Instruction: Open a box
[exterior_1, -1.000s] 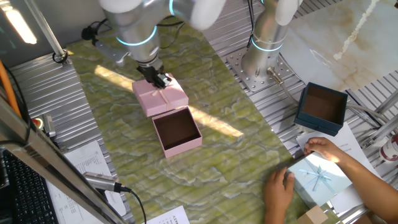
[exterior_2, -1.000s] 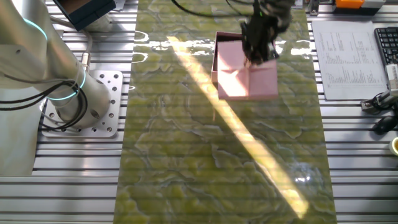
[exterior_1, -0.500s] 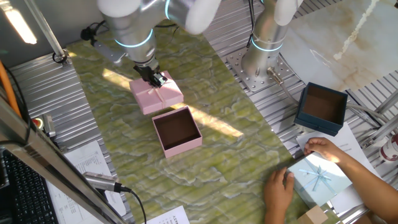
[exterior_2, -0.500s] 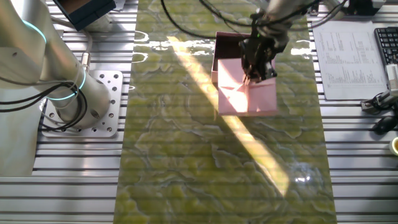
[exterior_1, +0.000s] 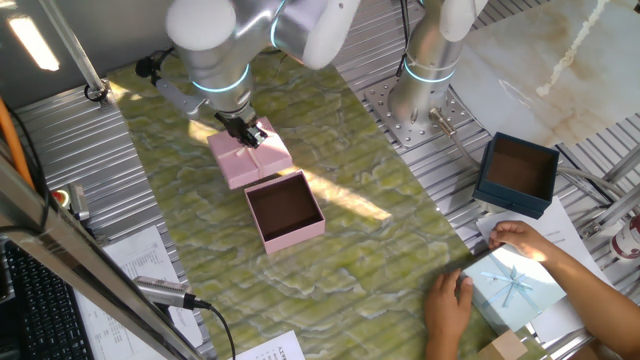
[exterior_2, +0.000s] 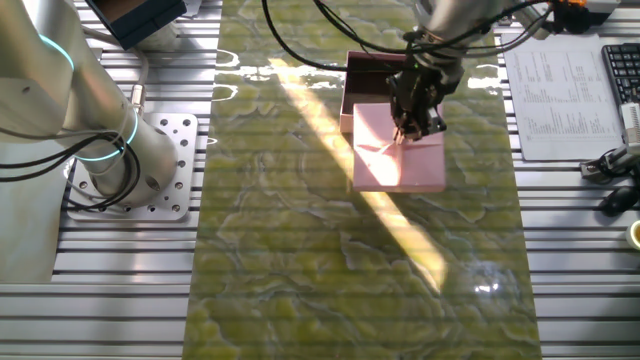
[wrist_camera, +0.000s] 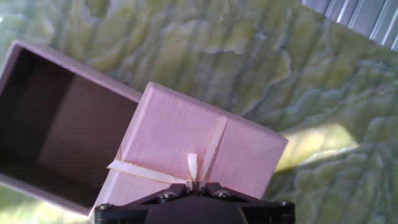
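Observation:
The pale pink box's base (exterior_1: 286, 211) stands open on the green mat, its dark brown inside showing; it also shows in the other fixed view (exterior_2: 368, 78) and the hand view (wrist_camera: 56, 124). Its lid (exterior_1: 248, 156) with the thin ribbon bow is beside the base, touching or above the mat; I cannot tell which. It also shows in the other fixed view (exterior_2: 398, 165) and the hand view (wrist_camera: 199, 143). My gripper (exterior_1: 250, 133) is shut on the lid's ribbon bow (wrist_camera: 193, 167), over the lid's middle (exterior_2: 412, 118).
A dark navy open box (exterior_1: 517, 172) stands on the metal table at the right. A person's hands (exterior_1: 520, 245) hold a light blue box with a bow (exterior_1: 512, 287) at the lower right. A second arm's base (exterior_1: 425, 80) stands behind. Papers (exterior_2: 555, 85) lie beside the mat.
My gripper has moved the lid a little and lowered it beside the base. The base has not moved.

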